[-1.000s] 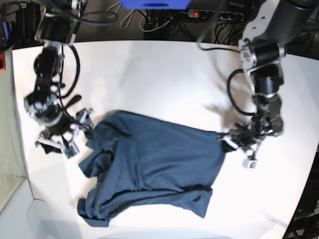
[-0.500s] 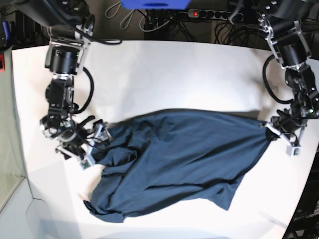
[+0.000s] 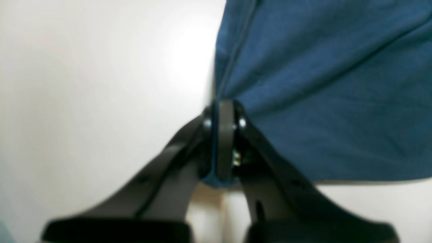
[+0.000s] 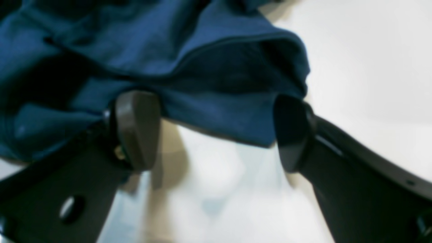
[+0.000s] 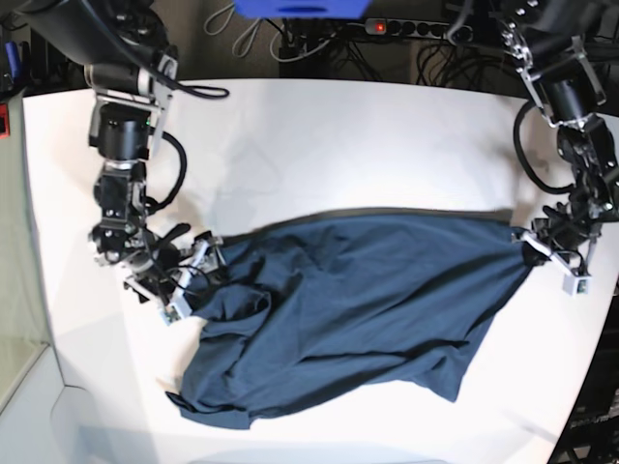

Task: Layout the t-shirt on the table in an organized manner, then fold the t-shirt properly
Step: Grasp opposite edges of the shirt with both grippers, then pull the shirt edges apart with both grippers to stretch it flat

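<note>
Spreading under everything is the very large, smooth white table (image 5: pixel 368 135), its far edge slightly curved, with no writing or brand mark legible on it. Across the near half of that table lies the dark navy-blue short-sleeved fabric t-shirt (image 5: pixel 358 300), pulled fairly taut along its far edge and bunched into loose folds at the end toward the base view's left; its lower hem sags toward the table's near edge. No neck label or print can be read on the cloth (the wrist views are too soft for that anyway).

Reaching down from the table's far corner on the base view's right, the left arm bends at the elbow and drops its wrist to the shirt's corner, where the left gripper (image 5: pixel 542 247) sits low over the table. In the left wrist view its dark fingers (image 3: pixel 225 135) are pressed together with a thin fold of blue fabric pinched between them, the cloth fanning out beyond the tips.

The right arm descends from the table's opposite far corner, forearm nearly vertical, wrist turned toward the shirt. Its right gripper (image 5: pixel 191 274) rests at the bunched end; the right wrist view shows its fingers (image 4: pixel 136 128) spread wide, the cloth's edge lying just past the tips and neither pad closing on it.
</note>
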Controlling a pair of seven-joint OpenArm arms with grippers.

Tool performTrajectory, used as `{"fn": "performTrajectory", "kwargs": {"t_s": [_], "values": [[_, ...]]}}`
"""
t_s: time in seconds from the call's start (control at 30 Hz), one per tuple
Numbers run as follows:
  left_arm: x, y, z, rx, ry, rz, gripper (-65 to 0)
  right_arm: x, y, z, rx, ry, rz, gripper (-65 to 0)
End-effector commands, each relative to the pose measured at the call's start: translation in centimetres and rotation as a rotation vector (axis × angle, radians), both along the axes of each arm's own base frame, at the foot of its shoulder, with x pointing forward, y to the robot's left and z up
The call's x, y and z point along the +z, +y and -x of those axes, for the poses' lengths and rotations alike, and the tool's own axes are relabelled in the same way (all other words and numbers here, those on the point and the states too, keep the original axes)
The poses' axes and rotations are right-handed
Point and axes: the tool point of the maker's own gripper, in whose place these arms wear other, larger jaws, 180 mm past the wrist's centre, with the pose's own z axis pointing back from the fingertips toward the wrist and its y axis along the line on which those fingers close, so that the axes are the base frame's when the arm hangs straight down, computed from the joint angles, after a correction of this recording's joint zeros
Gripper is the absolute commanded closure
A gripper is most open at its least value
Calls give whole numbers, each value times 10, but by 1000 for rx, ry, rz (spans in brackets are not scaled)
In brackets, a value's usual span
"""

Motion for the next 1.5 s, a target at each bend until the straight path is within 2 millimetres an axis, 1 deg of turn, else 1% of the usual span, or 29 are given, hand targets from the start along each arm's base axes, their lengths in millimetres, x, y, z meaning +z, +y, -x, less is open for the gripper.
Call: {"fn": "performTrajectory", "kwargs": {"t_s": [0.0,0.03,0.07,0.13,0.17,0.23,0.3,0.33,0.37,0.43,0.47,0.57,0.63,0.7,0.73,0.77,0.83,0.9,0.93,1.0,1.03,1.1,1.13,1.17,1.23,1.27,1.37,1.4,1.47], "values": [[20,8,-12,7,-62,-10,-2,16,-4,-13,-9,-51,-4,-509],[21,8,-12,7,-63,-11,-2,17,-4,-13,-7,-54,-2,-485],[22,8,-12,6,-67,-15,-2,16,-3,-13,-6,-53,0,-444],[24,8,-13,5,-69,-17,-2,13,-4,-10,-8,-45,0,-339],[24,8,-13,5,-70,-16,-2,10,-4,-6,-8,-39,3,-272],[24,9,-13,5,-72,-15,-2,15,-8,-4,-8,-58,19,-123],[27,9,-14,5,-78,-17,-2,23,-14,2,-11,-77,62,0],[30,10,-15,5,-87,-23,-2,32,-18,3,-13,-94,93,0],[38,15,-16,8,-105,-37,-2,42,-23,8,-16,-111,130,0],[54,22,-17,16,-135,-62,-2,72,-34,14,-27,-172,208,0],[59,24,-16,19,-135,-73,-2,88,-36,16,-28,-210,238,0],[80,28,-16,16,-155,-114,-2,129,-29,21,6,-301,330,0],[103,25,-22,3,-203,-151,-2,154,-27,25,29,-350,398,0],[115,23,-24,-6,-214,-172,-2,167,-25,31,34,-362,447,0],[117,23,-24,-8,-212,-178,-2,174,-29,34,32,-364,481,0],[121,22,-26,-10,-218,-182,-2,175,-32,36,38,-351,515,0],[122,21,-27,-10,-214,-181,-2,160,-30,46,83,-285,581,0],[118,21,-26,-11,-203,-178,-2,146,-32,57,136,-234,644,0],[116,21,-25,-10,-200,-176,-2,136,-30,65,171,-206,666,0],[110,21,-21,-13,-186,-176,-2,115,-21,81,246,-164,685,0],[106,21,-18,-14,-178,-176,-2,109,-17,85,268,-152,685,0],[97,20,-11,-15,-158,-172,-2,101,-5,89,310,-149,672,0],[92,20,-8,-16,-146,-172,-2,94,4,90,332,-137,654,0],[89,20,-4,-18,-137,-174,-2,85,9,90,341,-120,636,0],[83,20,1,-18,-123,-173,-2,81,20,77,342,-121,595,0],[80,20,4,-17,-114,-173,-2,74,23,70,336,-102,582,0],[71,20,12,-19,-90,-173,-2,58,22,46,315,-40,599,0],[68,20,15,-20,-80,-173,-2,50,22,40,312,-10,607,0],[68,20,20,-25,-79,-187,-2,37,19,32,310,43,642,0]]}}
